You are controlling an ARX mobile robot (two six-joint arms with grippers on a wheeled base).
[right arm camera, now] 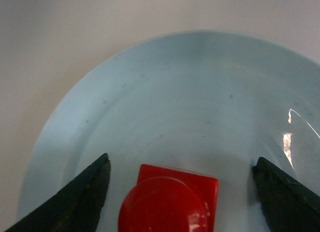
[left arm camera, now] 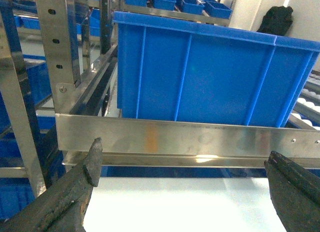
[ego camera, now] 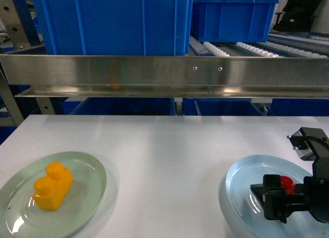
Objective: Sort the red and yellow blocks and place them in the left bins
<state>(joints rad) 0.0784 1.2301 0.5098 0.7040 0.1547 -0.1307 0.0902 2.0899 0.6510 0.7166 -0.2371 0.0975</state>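
At the lower right of the head view our right gripper (ego camera: 281, 203) hangs low over the pale blue plate (ego camera: 241, 181), and the red block (ego camera: 287, 184) sits on that plate, partly hidden behind the gripper body. In the right wrist view the red block (right arm camera: 170, 202) lies at the bottom centre of the frame, between the two dark fingers (right arm camera: 75, 202), with a clear gap on each side, so the jaws stand wide and touch nothing yet. This is the relation that matters: the block is already in line between the fingers, stud up, and we judge that the next move needs only a little more descent and then closing. The block looks nearly square, so we see no long axis to match. The yellow block (ego camera: 52, 186) lies on the pale green plate (ego camera: 87, 166) at the lower left, its long axis slanting from lower left to upper right. Our left gripper (left arm camera: 182, 177) is not in the head view; in its own camera its fingers are far apart and empty, raised and pointing at the steel rail (left arm camera: 200, 137) and the big blue bin (left arm camera: 210, 76) behind it. So the right arm is clearly the nearer one to the red block.
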